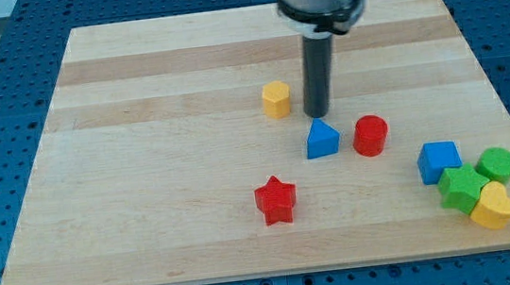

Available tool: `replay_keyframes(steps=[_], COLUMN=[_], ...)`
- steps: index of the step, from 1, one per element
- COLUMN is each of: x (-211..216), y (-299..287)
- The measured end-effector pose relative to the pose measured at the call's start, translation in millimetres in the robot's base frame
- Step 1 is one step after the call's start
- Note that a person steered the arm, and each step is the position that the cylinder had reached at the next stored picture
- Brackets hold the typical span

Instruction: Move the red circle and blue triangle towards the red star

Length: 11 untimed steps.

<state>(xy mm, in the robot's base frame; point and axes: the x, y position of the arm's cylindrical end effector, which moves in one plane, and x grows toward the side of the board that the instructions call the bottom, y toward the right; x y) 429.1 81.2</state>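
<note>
The red circle (370,136) stands right of the board's middle. The blue triangle (322,139) stands just to its left, a small gap between them. The red star (276,200) lies below and to the left of the triangle. My tip (318,114) is on the board just above the blue triangle, very close to its top corner. The rod rises from there to the arm's head at the view's top.
A yellow hexagon block (276,98) stands left of the rod. At the lower right sits a cluster: a blue block (438,161), a green circle (497,164), a green block (463,187) and a yellow heart (493,206). The wooden board (144,173) lies on a blue pegboard table.
</note>
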Motion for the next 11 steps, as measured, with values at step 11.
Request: replay_keyframes(steps=[11], x=[84.1], y=[-14.5])
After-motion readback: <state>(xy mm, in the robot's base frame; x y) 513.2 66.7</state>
